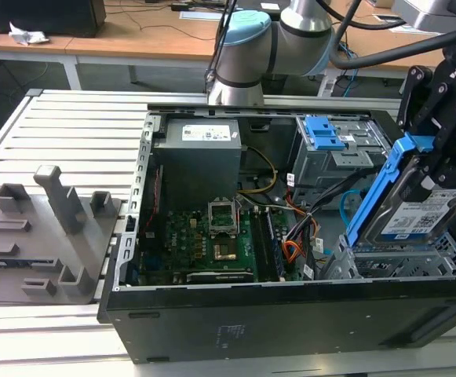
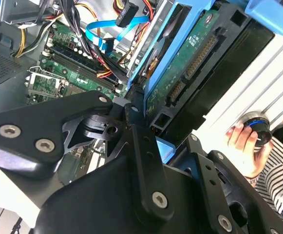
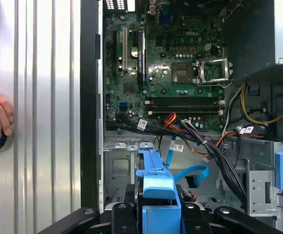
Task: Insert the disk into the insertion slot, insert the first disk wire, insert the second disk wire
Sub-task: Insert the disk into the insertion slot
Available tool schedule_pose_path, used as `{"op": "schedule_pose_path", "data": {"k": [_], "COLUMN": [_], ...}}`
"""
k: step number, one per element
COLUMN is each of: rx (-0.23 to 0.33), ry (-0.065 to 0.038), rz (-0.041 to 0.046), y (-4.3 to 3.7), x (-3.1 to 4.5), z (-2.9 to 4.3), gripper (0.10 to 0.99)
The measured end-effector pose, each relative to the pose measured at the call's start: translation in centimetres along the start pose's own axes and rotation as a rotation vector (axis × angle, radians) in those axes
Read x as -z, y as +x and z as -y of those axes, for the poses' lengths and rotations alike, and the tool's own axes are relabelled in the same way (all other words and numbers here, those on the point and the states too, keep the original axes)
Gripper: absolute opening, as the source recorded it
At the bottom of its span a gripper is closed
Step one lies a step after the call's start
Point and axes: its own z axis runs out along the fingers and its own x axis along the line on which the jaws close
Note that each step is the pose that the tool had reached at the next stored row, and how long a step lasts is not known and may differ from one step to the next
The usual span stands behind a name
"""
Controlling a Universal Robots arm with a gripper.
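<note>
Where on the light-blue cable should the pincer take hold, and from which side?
Probably at the dark plug ending the second disk wire, coming from above through the open case side. The plug is the stiff part; the glossy flat loop would likely slip or bend. The pincer is now shut on the disk.

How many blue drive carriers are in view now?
2: one framing the disk in the end effector; one bare clip on the taller cage. Others may be hidden.
</note>
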Motion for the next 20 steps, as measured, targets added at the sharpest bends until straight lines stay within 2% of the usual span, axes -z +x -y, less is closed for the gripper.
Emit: {"op": "schedule_pose_path", "data": {"k": [20], "rx": [0.0], "ry": [0.0], "rz": [0.0], "y": [-0.02], "x": [-2.97], "z": [0.15], "gripper": [0.365]}}
